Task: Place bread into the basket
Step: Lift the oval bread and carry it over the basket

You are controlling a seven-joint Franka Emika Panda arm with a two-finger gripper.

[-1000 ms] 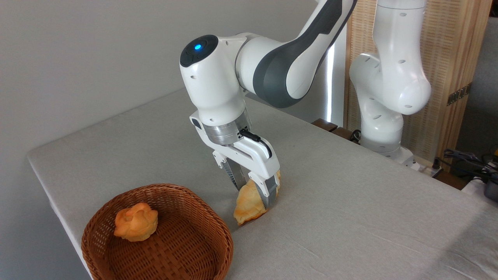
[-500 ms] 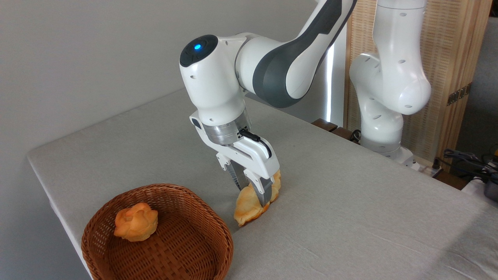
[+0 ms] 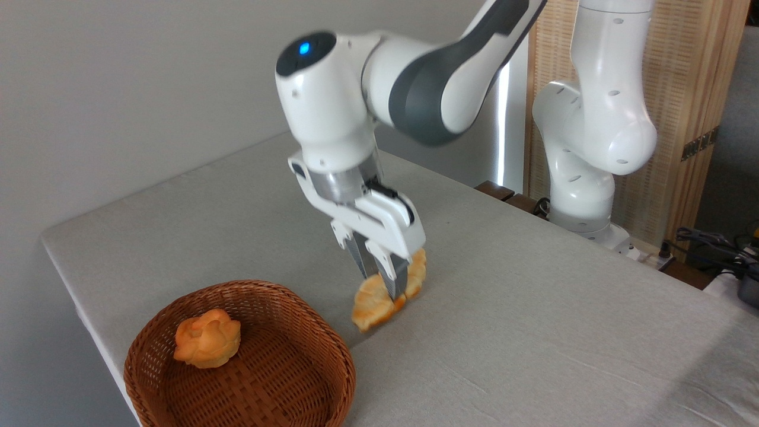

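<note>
I have the fingers (image 3: 386, 283) clamped on the long, pale golden braided bread (image 3: 379, 296), apparently just clear of the grey tabletop (image 3: 533, 308). The carry into the round brown wicker basket (image 3: 308, 379) near the tabletop's front-left corner is left (only a small orange-brown bun (image 3: 207, 338) lies inside).

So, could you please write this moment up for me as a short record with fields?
end effector: shut on the bread, fingers pointing down
bread: long pale golden pastry, pinched across its middle, lower tip close above the table
basket: round brown wicker, near the table's front left edge, left of the bread
bun: small, orange-brown, lying inside the basket
table: covered in grey cloth
task status: bread gripped, not yet in the basket
</note>
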